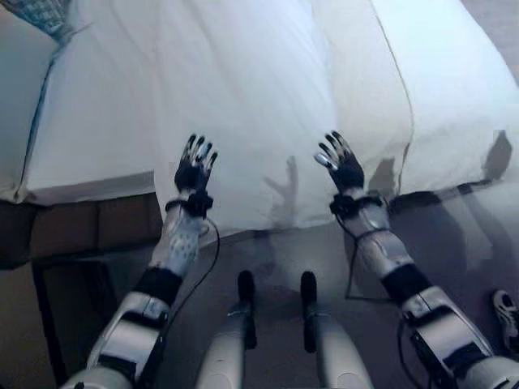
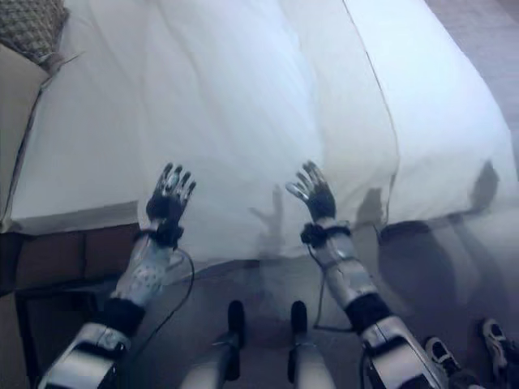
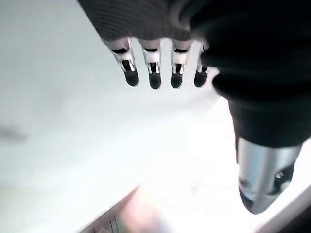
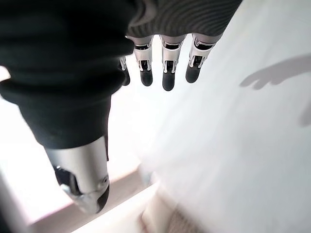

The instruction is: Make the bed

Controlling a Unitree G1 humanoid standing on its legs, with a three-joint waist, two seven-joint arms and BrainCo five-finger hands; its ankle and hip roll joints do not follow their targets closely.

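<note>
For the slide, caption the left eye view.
Both arms raised over the white duvet, left robot hand and right robot hand open, holding nothing.

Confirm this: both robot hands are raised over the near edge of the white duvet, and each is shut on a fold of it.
Not quite. The left robot hand and the right robot hand are raised over the near edge of the white duvet, but both are open with straight fingers and hold nothing. The two wrist views show this.

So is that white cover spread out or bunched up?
Spread: the white cover lies flat, its edge hanging over the bed's side.
</note>
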